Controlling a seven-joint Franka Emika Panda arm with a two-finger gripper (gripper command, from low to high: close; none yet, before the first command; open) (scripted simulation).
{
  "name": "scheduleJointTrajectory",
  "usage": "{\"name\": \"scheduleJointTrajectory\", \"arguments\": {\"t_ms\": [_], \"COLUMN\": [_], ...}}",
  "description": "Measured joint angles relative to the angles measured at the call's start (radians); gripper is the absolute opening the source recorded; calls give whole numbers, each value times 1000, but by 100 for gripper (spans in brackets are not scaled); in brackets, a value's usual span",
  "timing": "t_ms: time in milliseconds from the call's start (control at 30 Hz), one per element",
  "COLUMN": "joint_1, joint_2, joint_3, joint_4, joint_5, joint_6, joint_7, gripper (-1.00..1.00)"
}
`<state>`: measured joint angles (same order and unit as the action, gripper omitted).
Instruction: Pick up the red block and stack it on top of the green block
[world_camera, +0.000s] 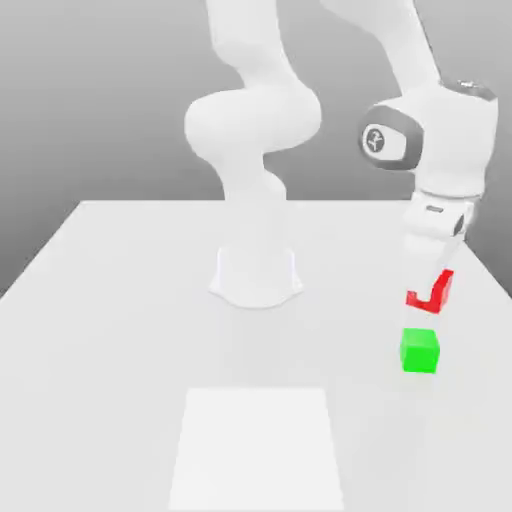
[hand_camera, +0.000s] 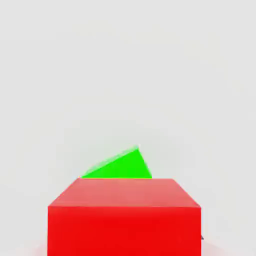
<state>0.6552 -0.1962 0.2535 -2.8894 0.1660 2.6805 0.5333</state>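
The red block is a small bright cube held up in the air, just above the green block. The green block sits flat on the white tabletop.

Arm base: stands on the table, mid-surface, toward the far edge
Green block: rests on the table at about four o'clock from the arm base, near the exterior view's right edge
Red block: raised off the table in the gripper, just at twelve o'clock from the green block, apart from it
Hand view: red block nearest, green block partly hidden behind it
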Motion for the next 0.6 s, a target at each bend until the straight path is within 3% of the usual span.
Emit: {"name": "scheduleJointTrajectory", "arguments": {"t_ms": [333,533,567,600], "joint_1": [13,-7,-9,-8], "joint_2": [138,226,238,238], "joint_3": [-1,-28,-43,-43], "joint_4": [14,4,2,2], "joint_5": [24,-131,-176,-176], "joint_6": [115,228,245,245], "joint_7": [-17,92,123,123], "gripper": [-100,-100,100,100]}}
